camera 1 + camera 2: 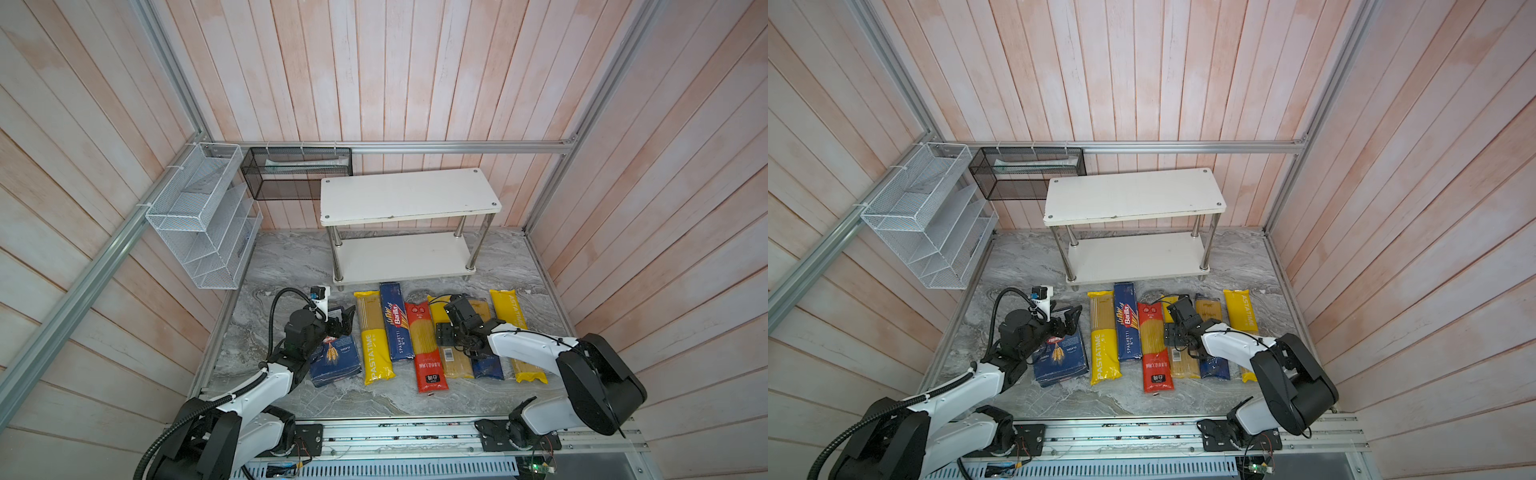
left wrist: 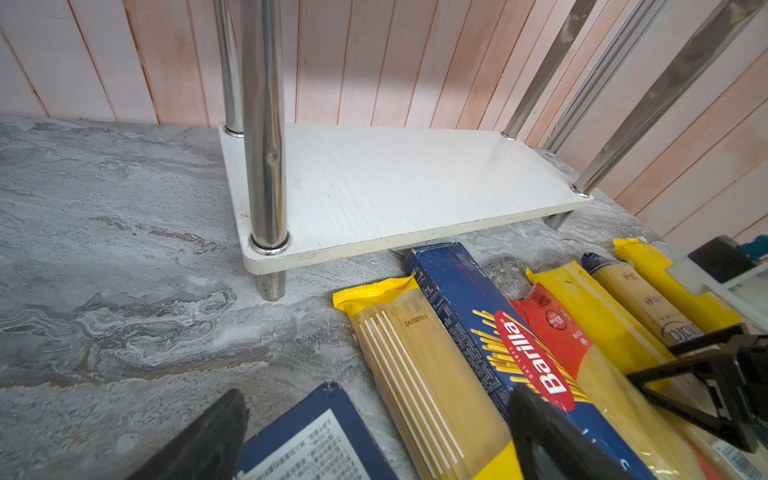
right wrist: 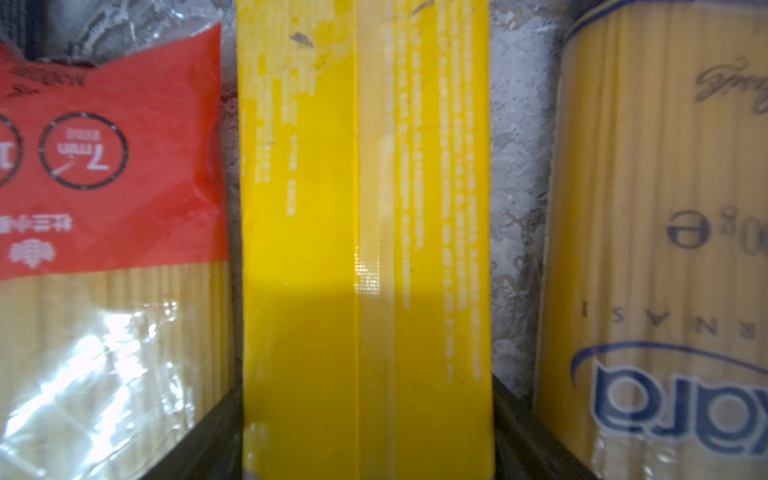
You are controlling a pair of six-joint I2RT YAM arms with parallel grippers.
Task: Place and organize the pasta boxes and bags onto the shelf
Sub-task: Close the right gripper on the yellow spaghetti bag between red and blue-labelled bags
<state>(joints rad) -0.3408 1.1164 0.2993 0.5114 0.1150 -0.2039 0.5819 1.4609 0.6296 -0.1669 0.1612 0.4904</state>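
Yellow bag (image 3: 365,208) lies between the wide-spread fingers (image 3: 515,440) of the right claw (image 3: 368,436); whether it grips is unclear.

Bright even light; rt wrist view blurry.

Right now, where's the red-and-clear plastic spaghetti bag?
In both top views the red bag lies mid-row on the table, narrow dark blue Barilla box on its left, yellow plastic bag on its right.

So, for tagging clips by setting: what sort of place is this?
Probably a staged robot test cell, not a home: aluminium frame against plank-look walls, marble-look tabletop, left arm and right arm on a base rail.
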